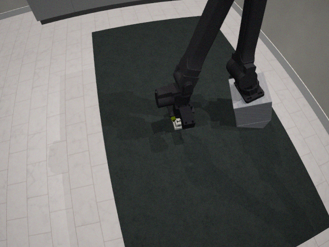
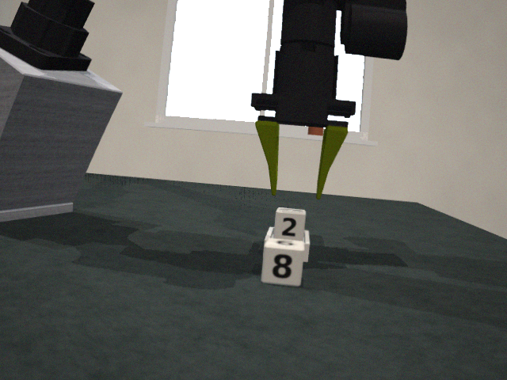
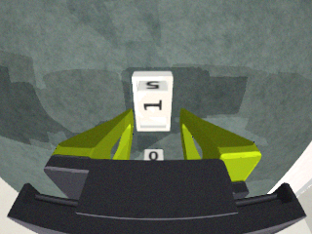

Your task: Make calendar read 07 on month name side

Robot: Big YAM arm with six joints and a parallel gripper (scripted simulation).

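Exterior view, claw (image 2: pixel 295 195) open, empty, above cube (image 2: pixel 289 224)

The arm (image 1: pixel 204 42) bends down from its base, wrist vertical. The pincer (image 2: pixel 295 196) points straight down, its green fingers (image 2: pixel 268 155) parted and holding nothing.

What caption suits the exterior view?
Open end effector hovers above the 2 cube, behind the 8 cube.
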